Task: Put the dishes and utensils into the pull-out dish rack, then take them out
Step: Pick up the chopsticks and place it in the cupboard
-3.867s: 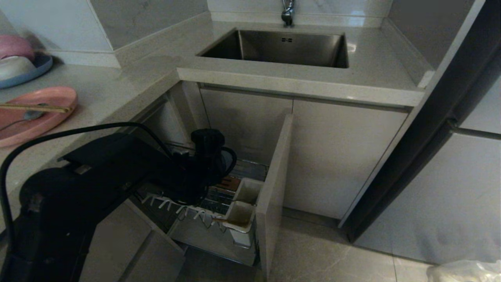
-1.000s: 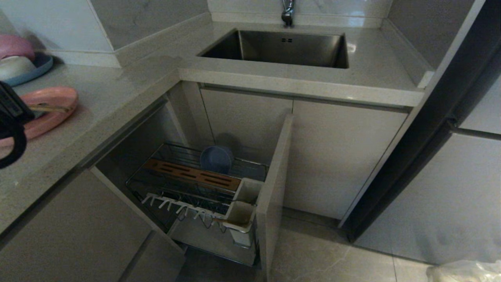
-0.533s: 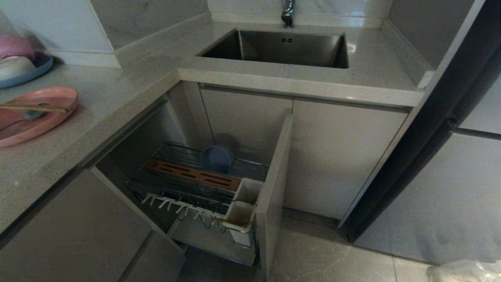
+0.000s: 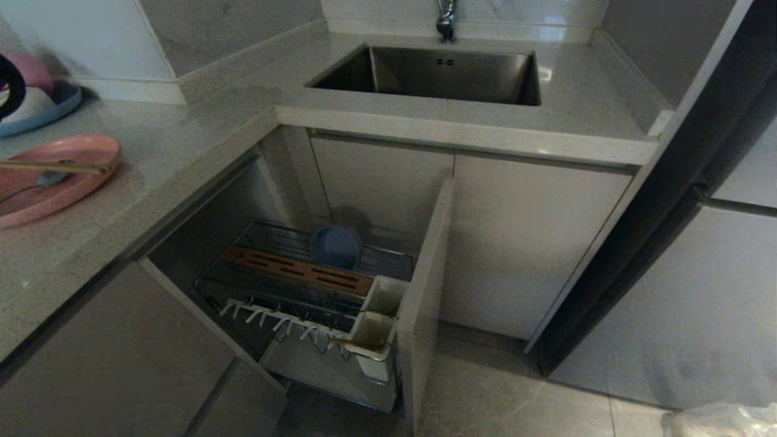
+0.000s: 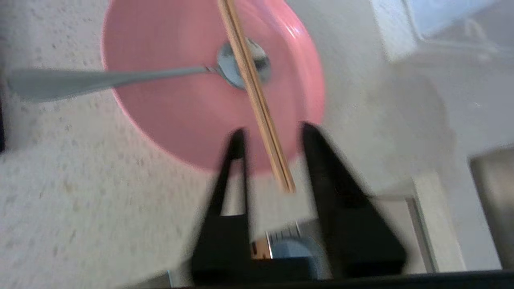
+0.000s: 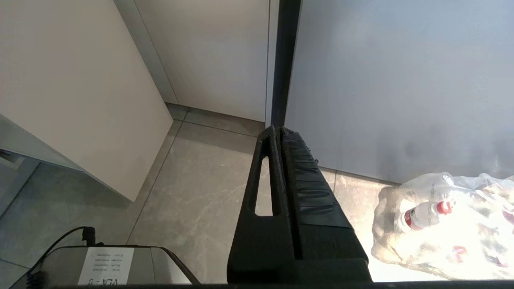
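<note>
- The plate (image 4: 51, 176) lies flat on the counter (image 4: 182, 139) at the far left of the head view, near the counter's front edge.
- The chopsticks (image 5: 257, 92) lie side by side across the plate, one end sticking out past its rim.
- The spoon (image 5: 120, 76) rests with its bowl in the plate under the chopsticks; its handle runs out over the rim above the counter.
- The left gripper (image 5: 273, 132) hangs above the plate's edge, fingers (image 5: 237, 144) apart, with the jutting end of the chopsticks between them; they hold nothing.
- The bowl (image 4: 335, 246) stands tilted on its edge at the back of the rack (image 4: 255, 315), behind the wooden strip (image 4: 297, 270).
- The rack is pulled out of the cabinet below the counter; white cups (image 4: 379, 315) stand at the end by its front panel (image 4: 425, 291), and white pegs (image 4: 273, 318) line its near side.
- A blue plate (image 4: 42, 109) with small bowls on it sits farther back on the counter, just beyond the pink one.
- A sink (image 4: 437, 73) is set in the counter beyond the rack.
- The right gripper (image 6: 279, 130) is parked low over the floor (image 6: 200, 192), fingers pressed together, empty, near a clear bag (image 6: 445, 224) of bottles.
</note>
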